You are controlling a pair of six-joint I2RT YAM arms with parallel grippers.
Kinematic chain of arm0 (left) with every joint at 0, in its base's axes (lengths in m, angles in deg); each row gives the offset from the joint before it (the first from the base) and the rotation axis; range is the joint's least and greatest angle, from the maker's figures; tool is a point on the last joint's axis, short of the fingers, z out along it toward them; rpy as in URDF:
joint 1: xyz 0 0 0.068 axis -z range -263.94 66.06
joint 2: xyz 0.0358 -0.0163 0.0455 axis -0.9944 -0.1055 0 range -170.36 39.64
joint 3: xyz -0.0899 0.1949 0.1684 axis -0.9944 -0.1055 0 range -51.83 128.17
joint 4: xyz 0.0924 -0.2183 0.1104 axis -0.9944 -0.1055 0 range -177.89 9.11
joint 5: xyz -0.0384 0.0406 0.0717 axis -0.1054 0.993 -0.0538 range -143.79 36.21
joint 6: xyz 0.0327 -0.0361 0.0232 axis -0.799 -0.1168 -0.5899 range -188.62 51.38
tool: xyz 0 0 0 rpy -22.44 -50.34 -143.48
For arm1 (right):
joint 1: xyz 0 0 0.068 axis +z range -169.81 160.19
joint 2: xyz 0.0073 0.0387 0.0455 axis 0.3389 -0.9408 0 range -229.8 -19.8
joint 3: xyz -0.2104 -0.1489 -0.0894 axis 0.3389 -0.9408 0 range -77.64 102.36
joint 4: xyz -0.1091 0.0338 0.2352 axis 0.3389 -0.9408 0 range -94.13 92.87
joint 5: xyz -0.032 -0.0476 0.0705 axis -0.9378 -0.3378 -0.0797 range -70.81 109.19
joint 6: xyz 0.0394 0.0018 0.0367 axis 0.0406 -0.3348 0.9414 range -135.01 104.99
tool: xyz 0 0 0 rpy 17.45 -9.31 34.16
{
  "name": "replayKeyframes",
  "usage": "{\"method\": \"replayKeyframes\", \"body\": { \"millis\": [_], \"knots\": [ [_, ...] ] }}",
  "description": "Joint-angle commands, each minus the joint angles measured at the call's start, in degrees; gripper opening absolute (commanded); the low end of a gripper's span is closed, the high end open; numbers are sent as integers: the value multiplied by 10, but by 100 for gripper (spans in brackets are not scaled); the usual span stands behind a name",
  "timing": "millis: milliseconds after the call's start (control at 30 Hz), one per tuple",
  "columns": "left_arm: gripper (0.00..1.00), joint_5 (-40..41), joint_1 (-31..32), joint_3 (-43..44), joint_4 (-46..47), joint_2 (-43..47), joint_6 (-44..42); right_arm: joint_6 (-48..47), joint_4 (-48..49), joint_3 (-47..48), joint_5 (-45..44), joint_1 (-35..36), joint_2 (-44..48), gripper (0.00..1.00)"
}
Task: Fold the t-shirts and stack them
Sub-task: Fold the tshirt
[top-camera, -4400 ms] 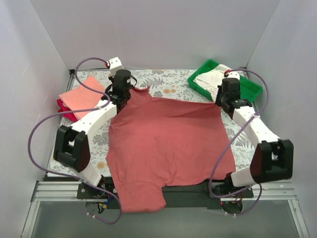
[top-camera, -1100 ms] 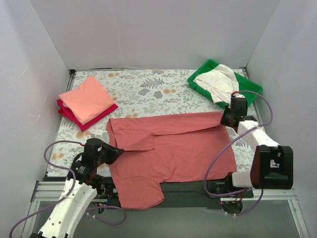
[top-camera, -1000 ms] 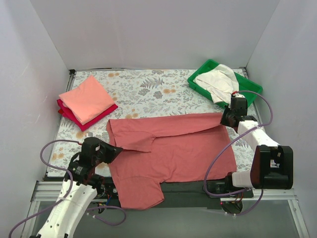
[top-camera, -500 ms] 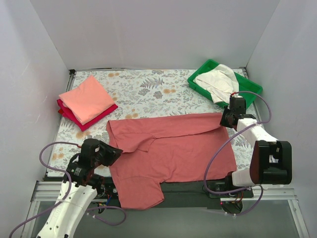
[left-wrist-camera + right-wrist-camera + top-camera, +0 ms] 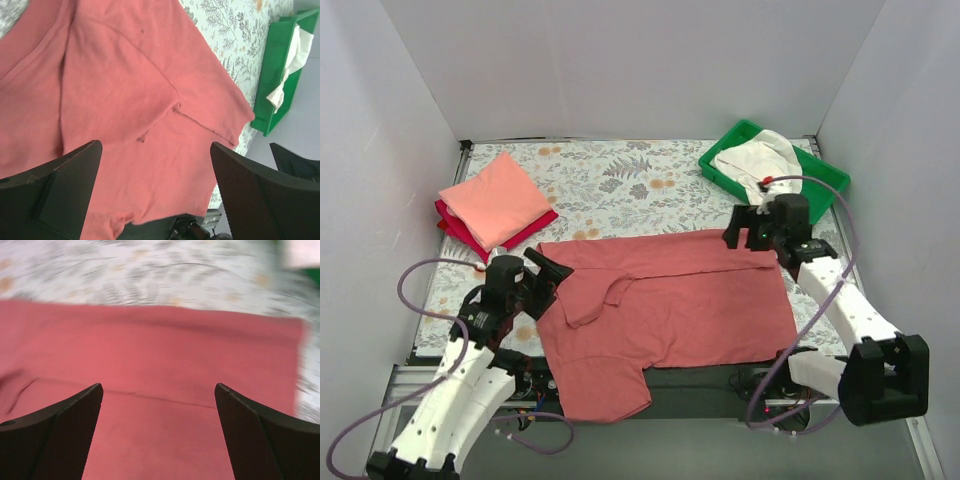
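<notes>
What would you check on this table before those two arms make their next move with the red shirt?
1. Both pincers empty: ok. Left pincer and right pincer hang open above the brick-red shirt.
2. Far edge folded over: ok, the fold line shows.
3. Fold lying smooth: not ok, cloth is bunched at its left end.
4. Shirt wholly on the table: not ok, its near left part hangs off the near edge.
5. Stack ready: ok, the salmon-pink shirt lies folded on the crimson shirt.
</notes>
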State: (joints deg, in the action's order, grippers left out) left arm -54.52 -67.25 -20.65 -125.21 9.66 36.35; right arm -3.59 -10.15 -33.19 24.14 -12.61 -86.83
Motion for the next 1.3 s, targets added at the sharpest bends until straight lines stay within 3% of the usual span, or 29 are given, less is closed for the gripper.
{"method": "replayKeyframes", "body": {
  "millis": [0,200,300,400,433,600,633,700,1100,1267],
  "knots": [
    [89,-10,2,15,137,-89,-53,-22,43,-34,70,150,41,98],
    [91,0,1,28,256,-270,-84,18,124,-57,-3,385,7,95],
    [92,30,-2,29,286,-318,-88,17,124,-11,-66,476,-70,90],
    [92,28,-4,15,316,-344,-79,3,124,48,-123,529,-160,77],
    [92,23,-5,9,323,-348,-78,1,118,63,-136,537,-198,70],
    [92,36,-6,-23,336,-348,-67,-14,107,146,-154,569,-282,60],
    [92,40,-7,-28,336,-346,-67,-15,106,155,-157,572,-303,52],
    [92,49,-7,-30,335,-341,-67,-14,103,179,-154,577,-321,47],
    [93,48,-8,-24,337,-387,-62,-1,72,216,-147,586,-394,43],
    [93,50,-8,-23,338,-404,-61,14,67,210,-147,588,-393,28]
  ]
}}
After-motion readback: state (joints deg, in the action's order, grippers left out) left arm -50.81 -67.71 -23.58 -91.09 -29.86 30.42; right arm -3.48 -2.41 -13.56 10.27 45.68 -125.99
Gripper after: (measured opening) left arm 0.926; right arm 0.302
